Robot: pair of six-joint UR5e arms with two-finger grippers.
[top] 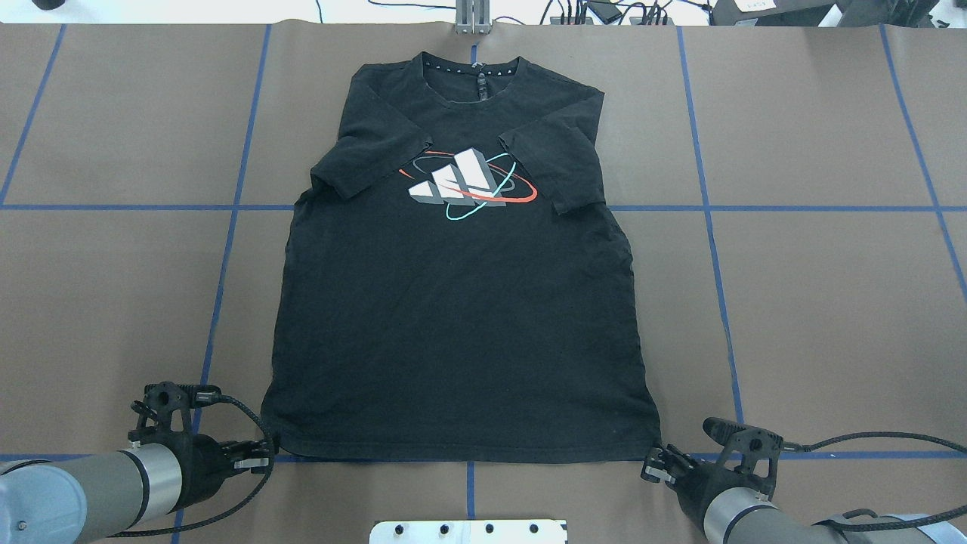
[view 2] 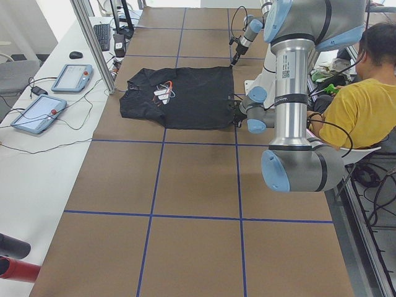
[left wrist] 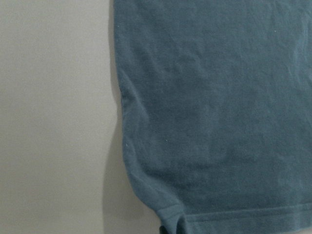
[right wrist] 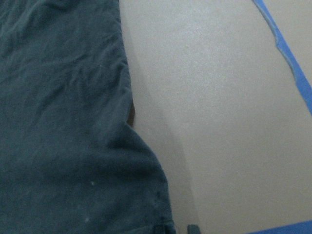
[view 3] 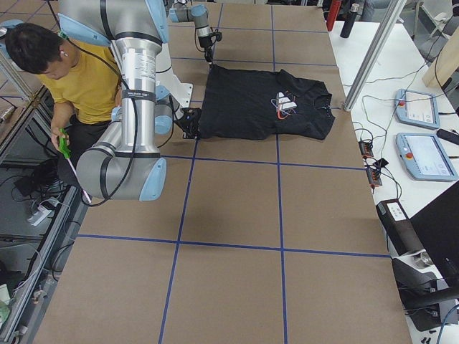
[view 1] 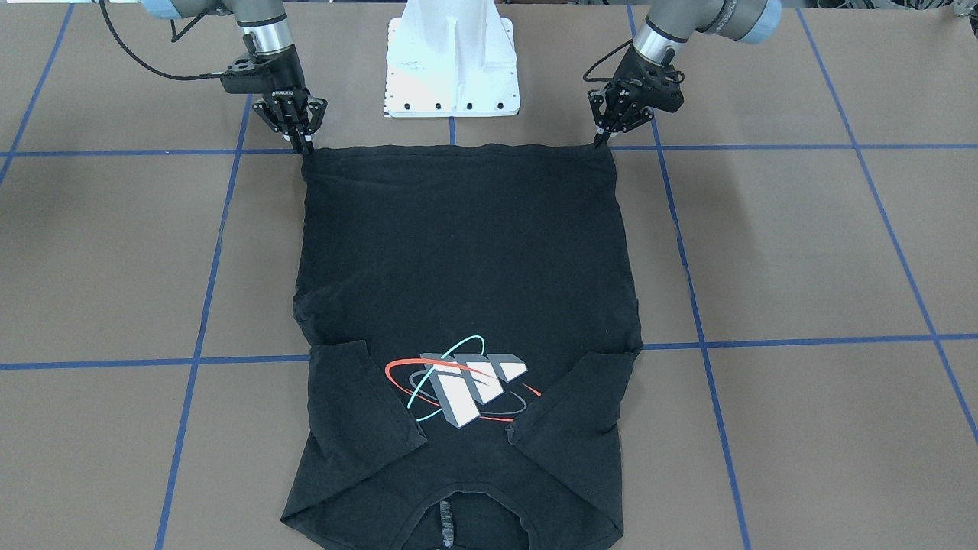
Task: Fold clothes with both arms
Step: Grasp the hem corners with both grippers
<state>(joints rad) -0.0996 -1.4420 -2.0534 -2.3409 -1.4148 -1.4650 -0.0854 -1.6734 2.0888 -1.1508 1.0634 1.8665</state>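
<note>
1. The left arm (top: 91, 483) reaches low along the tabletop's robot-side edge. The left gripper (view 1: 602, 137) has its fingers pinched on one hem corner of the shirt (view 1: 466, 252).
2. The right arm (top: 755, 517) is posed likewise, and the right gripper (view 1: 304, 142) is closing on the other hem corner.
3. The shirt lies flat mid-tabletop, with the hem toward the robot, the collar near the far edge and both sleeves folded inward.
4. The brown tabletop (view 1: 802, 244) carries blue tape lines (view 1: 764, 341). A white pedestal (view 1: 452, 69) stands between the arms.
5. A seated person (view 2: 362, 105) in yellow is beside the robot, and tablets (view 2: 71, 77) lie on a side bench.
</note>
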